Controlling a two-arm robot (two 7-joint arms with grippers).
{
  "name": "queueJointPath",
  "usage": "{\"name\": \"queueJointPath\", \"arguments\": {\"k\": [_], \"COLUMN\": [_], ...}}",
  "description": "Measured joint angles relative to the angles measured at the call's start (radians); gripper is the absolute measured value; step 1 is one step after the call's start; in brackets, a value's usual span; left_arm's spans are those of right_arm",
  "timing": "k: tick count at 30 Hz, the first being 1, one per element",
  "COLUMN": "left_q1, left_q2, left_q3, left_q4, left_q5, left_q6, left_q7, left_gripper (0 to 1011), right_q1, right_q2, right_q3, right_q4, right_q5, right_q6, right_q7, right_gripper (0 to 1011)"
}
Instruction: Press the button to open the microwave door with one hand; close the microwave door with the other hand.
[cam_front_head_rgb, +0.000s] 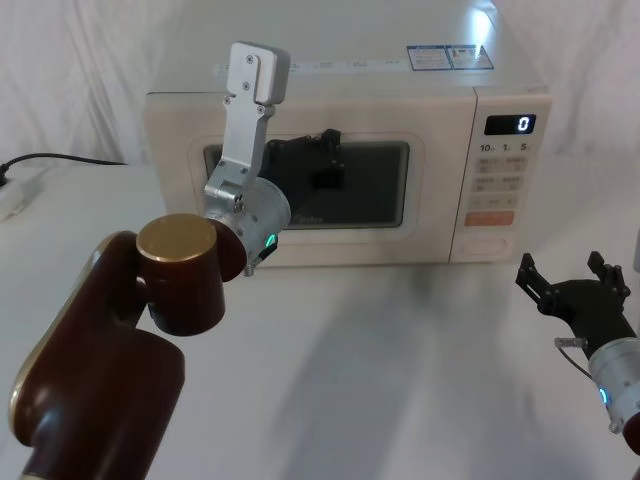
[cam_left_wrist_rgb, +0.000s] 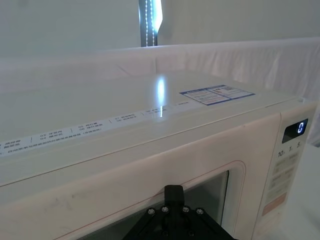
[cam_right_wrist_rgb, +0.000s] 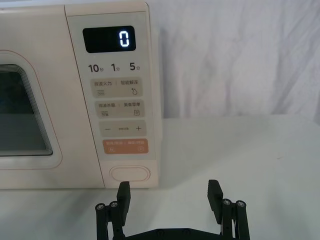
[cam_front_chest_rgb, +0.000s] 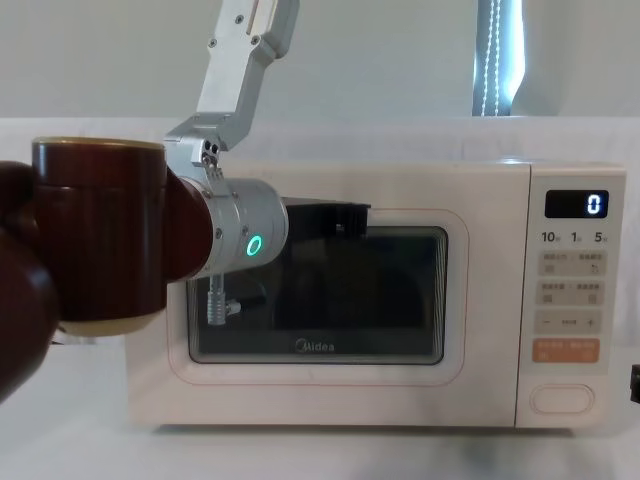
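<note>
Apparently shut already, the door (cam_front_head_rgb: 310, 185) has the left gripper (cam_front_head_rgb: 318, 152), jaw state unclear, at its window; the right gripper (cam_right_wrist_rgb: 170, 192), jaws released, should stay where it is.

My right gripper (cam_right_wrist_rgb: 170, 192) hangs low over the counter (cam_front_head_rgb: 380, 350) with its fingers (cam_right_wrist_rgb: 123, 192) spread apart, and open air lies between them and the button (cam_right_wrist_rgb: 130, 173) straight ahead. Nothing stands on the counter between me and the control panel (cam_front_head_rgb: 497, 180). To the right of the microwave the counter runs bare up to the white cloth backdrop (cam_right_wrist_rgb: 240, 60).

My left gripper (cam_front_head_rgb: 318, 152) sits up against the microwave door (cam_front_chest_rgb: 320, 370), in front of the upper part of its dark window. My own left arm (cam_front_head_rgb: 130, 320) crowds the near left side of the counter. A black cable (cam_front_head_rgb: 60, 160) lies on the counter to the left of the microwave.
</note>
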Motion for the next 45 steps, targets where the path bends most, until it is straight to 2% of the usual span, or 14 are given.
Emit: {"name": "queueJointPath", "arguments": {"k": [3,10,15,20,29,30,35,40,45], "left_q1": [0.005,0.039,0.092,0.157,0.334,0.334,0.419,0.506,0.581], "left_q2": [-0.002,0.001,0.017,0.038,0.106,0.106,0.145,0.16,0.153], "left_q3": [-0.001,0.002,0.0,-0.011,-0.086,-0.086,-0.129,-0.178,-0.228], "left_q4": [-0.012,-0.093,-0.181,-0.262,-0.411,-0.411,-0.47,-0.509,-0.528], "left_q5": [-0.004,-0.017,-0.023,-0.018,-0.002,-0.002,0.012,0.023,0.024], "left_q6": [0.003,0.039,0.079,0.088,0.032,0.032,-0.003,-0.056,-0.101], "left_q7": [-0.001,0.0,0.01,0.033,0.067,0.067,0.069,0.086,0.113], "left_gripper": [0,0,0,0,0,0,0,0,0], "right_q1": [0.0,0.0,0.0,0.0,0.0,0.0,0.0,0.0,0.0], "right_q2": [0.0,0.0,0.0,0.0,0.0,0.0,0.0,0.0,0.0], "right_q3": [0.0,0.0,0.0,0.0,0.0,0.0,0.0,0.001,0.0], "right_q4": [0.0,0.0,0.0,0.0,0.0,0.0,0.0,0.0,0.0], "right_q5": [0.0,0.0,0.0,0.0,0.0,0.0,0.0,0.0,0.0], "right_q6": [0.0,0.0,0.0,0.0,0.0,0.0,0.0,0.0,0.0], "right_q7": [0.0,0.0,0.0,0.0,0.0,0.0,0.0,0.0,0.0], "right_gripper": [1002,1002,1002,1002,1002,1002,1002,1002,1002]}}
